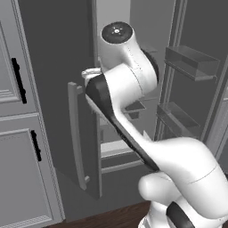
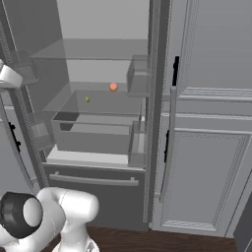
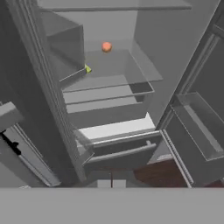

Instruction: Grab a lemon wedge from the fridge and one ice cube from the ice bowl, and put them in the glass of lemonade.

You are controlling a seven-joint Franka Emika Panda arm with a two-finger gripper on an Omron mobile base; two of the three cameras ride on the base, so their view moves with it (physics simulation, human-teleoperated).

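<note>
The fridge (image 2: 93, 187) stands with both doors open, showing glass shelves and a bottom drawer (image 3: 122, 153). The lemon wedge (image 2: 87, 99), a small yellow-green piece, lies on a middle glass shelf toward the left; in the hand view the lemon wedge (image 3: 88, 69) peeks out behind the left door's bin. My gripper (image 3: 111, 183) is shut with nothing in it, hanging in front of the opening, well short of the shelf. My arm's elbow (image 1: 116, 33) rises before the left door (image 1: 58, 89). The ice bowl and the glass of lemonade are out of view.
A small orange ball (image 2: 113, 86) rests at the back of the same shelf. Door bins (image 1: 189, 62) line the right door. Pale panelled cabinets with black handles (image 1: 18, 80) flank the fridge. A long bar handle (image 1: 76, 133) juts from the left door.
</note>
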